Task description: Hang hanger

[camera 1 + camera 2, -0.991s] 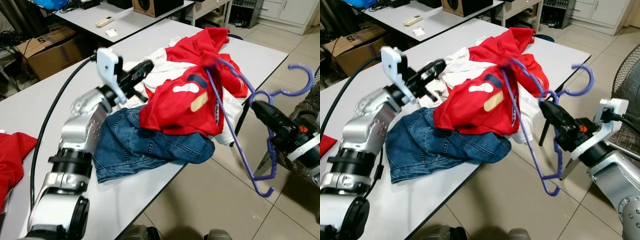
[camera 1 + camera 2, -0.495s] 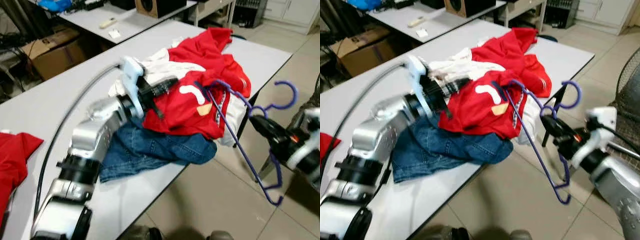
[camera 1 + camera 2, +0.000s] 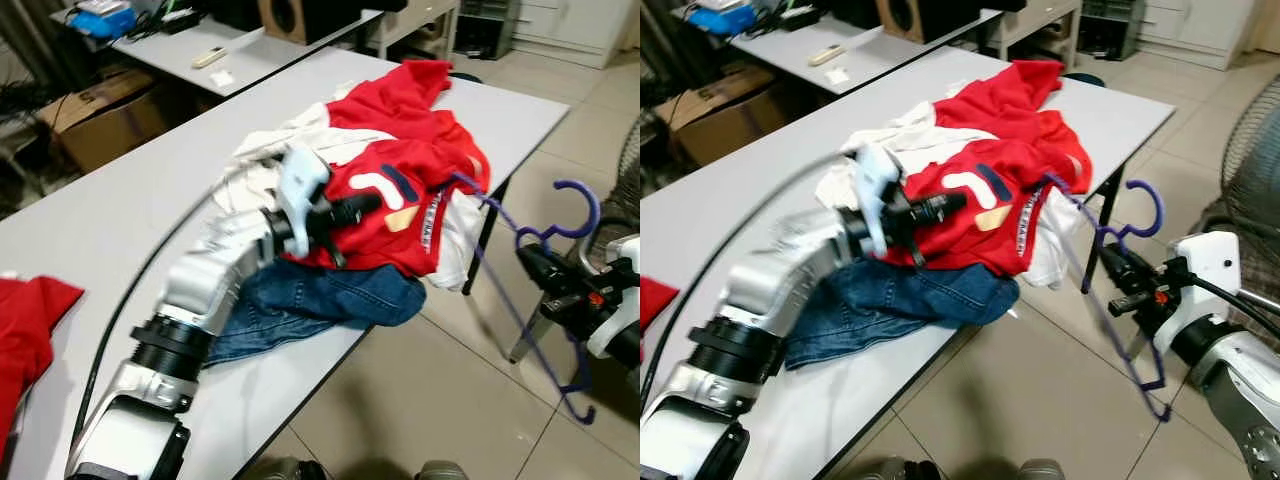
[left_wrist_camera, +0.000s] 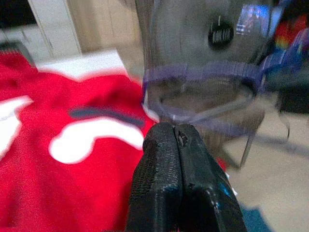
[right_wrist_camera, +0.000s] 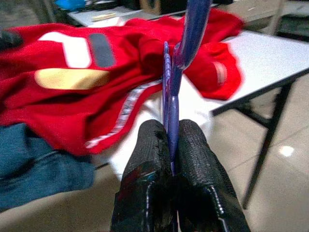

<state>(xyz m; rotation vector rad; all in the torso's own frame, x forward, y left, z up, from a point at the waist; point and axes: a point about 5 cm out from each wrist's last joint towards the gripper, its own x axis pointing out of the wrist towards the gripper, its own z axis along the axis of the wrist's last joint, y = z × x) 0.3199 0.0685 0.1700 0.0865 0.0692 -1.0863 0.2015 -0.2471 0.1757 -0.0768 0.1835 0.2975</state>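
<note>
A purple plastic hanger (image 3: 521,258) hangs off the table's right edge, its hook (image 3: 1140,204) pointing up. My right gripper (image 3: 1110,258) is shut on its neck, and the fingers (image 5: 152,145) pinch the purple bar (image 5: 170,113). One hanger arm reaches up to the edge of a red shirt (image 3: 400,165) lying on the table's clothes pile. My left gripper (image 3: 362,206) is shut and holds nothing, its fingertips (image 4: 164,140) just over the red shirt (image 4: 58,193) and pointing toward the hanger.
Blue jeans (image 3: 330,295) and white cloth (image 3: 290,135) lie under the red shirt on the grey table (image 3: 120,220). Another red cloth (image 3: 30,320) sits at the near left. A cardboard box (image 3: 95,100), a second table (image 3: 250,45) and a floor fan (image 3: 1250,130) stand around.
My left gripper has swung right, across the pile and onto the red shirt. My right gripper has drawn the hanger away from the table, leaving only its tip at the shirt's edge.
</note>
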